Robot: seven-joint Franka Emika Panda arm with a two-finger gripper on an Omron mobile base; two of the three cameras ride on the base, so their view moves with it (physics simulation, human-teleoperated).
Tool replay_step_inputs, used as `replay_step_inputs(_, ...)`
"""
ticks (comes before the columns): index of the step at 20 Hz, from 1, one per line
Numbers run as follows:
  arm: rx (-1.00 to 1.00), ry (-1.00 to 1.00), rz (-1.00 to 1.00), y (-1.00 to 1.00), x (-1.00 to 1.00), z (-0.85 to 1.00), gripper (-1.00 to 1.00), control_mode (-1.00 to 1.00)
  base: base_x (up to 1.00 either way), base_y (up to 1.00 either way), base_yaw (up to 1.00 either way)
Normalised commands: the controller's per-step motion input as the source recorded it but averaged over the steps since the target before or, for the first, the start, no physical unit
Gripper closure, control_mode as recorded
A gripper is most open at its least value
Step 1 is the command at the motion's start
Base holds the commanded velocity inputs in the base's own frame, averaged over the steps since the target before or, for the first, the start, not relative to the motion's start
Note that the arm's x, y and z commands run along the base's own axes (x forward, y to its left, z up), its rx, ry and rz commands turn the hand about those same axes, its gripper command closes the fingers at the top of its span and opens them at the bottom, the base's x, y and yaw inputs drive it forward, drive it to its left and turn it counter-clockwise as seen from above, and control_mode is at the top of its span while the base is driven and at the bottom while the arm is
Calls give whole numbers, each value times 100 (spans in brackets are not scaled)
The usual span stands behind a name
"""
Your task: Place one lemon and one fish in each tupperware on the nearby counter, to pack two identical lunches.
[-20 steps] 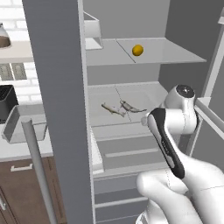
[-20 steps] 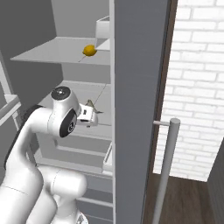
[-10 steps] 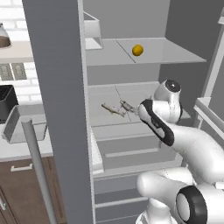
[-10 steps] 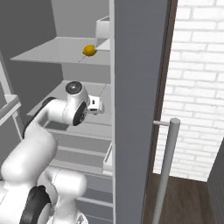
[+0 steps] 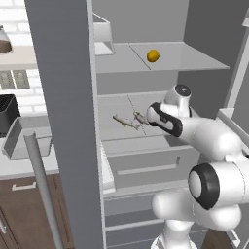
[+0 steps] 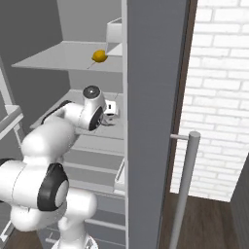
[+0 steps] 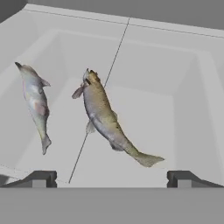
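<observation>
the white arm's two-finger gripper (image 7: pixel 111 178) is hanging released, its dark tips spread wide at the bottom of the hand view with nothing between them. it is reaching into the open grey fridge, over the pale middle shelf (image 5: pixel 121 141), and in the left base view the gripper (image 5: pixel 147 118) is sitting just beside the two fish.

the nearer slender tan-grey fish (image 7: pixel 105 117) is lying flat on the shelf ahead of the tips and roughly centred, not touching either. its long axis is running on a diagonal in the hand view, head up and left, tail (image 7: pixel 146 159) down and right toward the tips, so the jaws are probably needing a turn of the wrist to close across the thin body rather than along it. the second grey fish (image 7: pixel 36 103) is lying apart to the left, nearly parallel, far enough off that it is unlikely to get in the way.

the small round bright-yellow lemon (image 5: pixel 152 55) is resting on the glass shelf above. out to the left of the fridge door, a shallow light-grey rectangular tupperware (image 5: pixel 19 141) is waiting on the flat white counter (image 5: pixel 24 165), beside a black toaster (image 5: pixel 7 111) against the white brick wall; whether it is holding anything i cannot tell.
</observation>
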Motion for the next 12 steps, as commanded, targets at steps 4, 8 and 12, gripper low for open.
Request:
replay_step_inputs(4,0,5,18,3,58,-24,-100,-100,0,0,0)
replay_step_inputs(8,-1,1,21,0,48,-29,-100,-100,0,0,0)
replay_step_inputs(12,-1,6,18,0,47,-23,-100,-100,0,0,0)
